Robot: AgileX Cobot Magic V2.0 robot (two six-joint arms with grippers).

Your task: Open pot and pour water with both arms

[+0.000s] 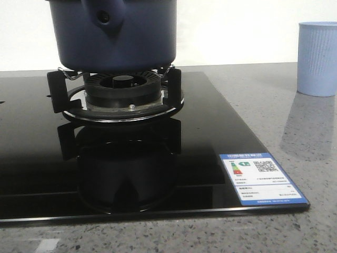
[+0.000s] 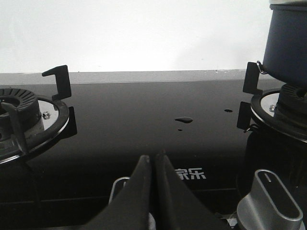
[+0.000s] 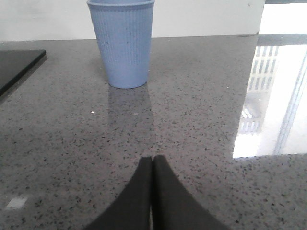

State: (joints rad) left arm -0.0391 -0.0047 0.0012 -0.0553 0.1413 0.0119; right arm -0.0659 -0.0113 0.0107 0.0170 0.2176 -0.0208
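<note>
- The left gripper [image 2: 153, 160] had its jaws clenched together, tips touching, with nothing between them.
- Those jaws hung low over the black glass hob [image 2: 144, 134], near its front edge, with white lettering on the glass just beyond their tips.
- A silver knob [image 2: 268, 201] stood beside the jaws on one flank; part of a second knob [image 2: 120, 184] showed just behind them on the other flank.
- The pot [image 1: 118, 34] sat upright on the black supports of a burner [image 1: 122, 89], well apart from the left jaws, ahead of them and off to the knob side.
- The pot's handle mount with its dark screw hole [image 1: 105, 17] faced the front camera; the pot's top was cut off, so I could not tell whether a lid was on.
- A second burner [image 2: 19, 112] lay ahead of the left jaws on the opposite flank, bare.
- A few small droplets [image 2: 184, 120] lay on the glass ahead of the left jaws, between the two burners.
- The right gripper [image 3: 152, 165] was also clenched, jaws pressed flat together and empty, low over the speckled grey tabletop [image 3: 201, 134].
- A ribbed blue cup [image 3: 123, 43] stood upright on the tabletop ahead of the right jaws, apart from them.
- An energy label [image 1: 262, 178] was stuck on the hob's near corner.
</note>
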